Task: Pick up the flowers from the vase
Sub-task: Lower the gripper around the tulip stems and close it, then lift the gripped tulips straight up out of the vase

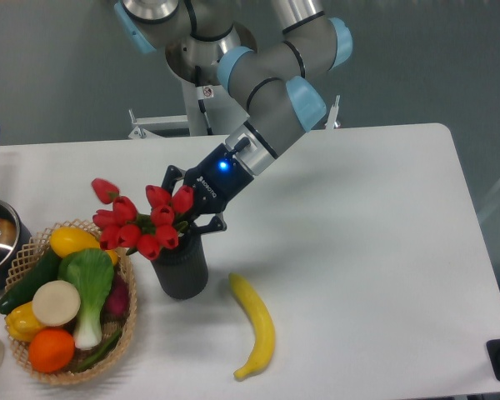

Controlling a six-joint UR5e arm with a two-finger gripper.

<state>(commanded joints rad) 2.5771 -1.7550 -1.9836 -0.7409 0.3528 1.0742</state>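
The bunch of red tulip flowers (142, 221) stands in the dark matte cylindrical vase (181, 271) near the tabletop's (358, 250) left edge. The black two-finger pincer (187, 212), fingers apart, reaches in from the upper right, straddling the bunch's right side just above the vase mouth.

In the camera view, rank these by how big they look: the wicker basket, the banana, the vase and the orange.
1. wicker basket, largest by far.
2. banana and vase: too close to rank; the banana is longer but thinner, and the flowers hide the vase's mouth.
3. orange, smallest.
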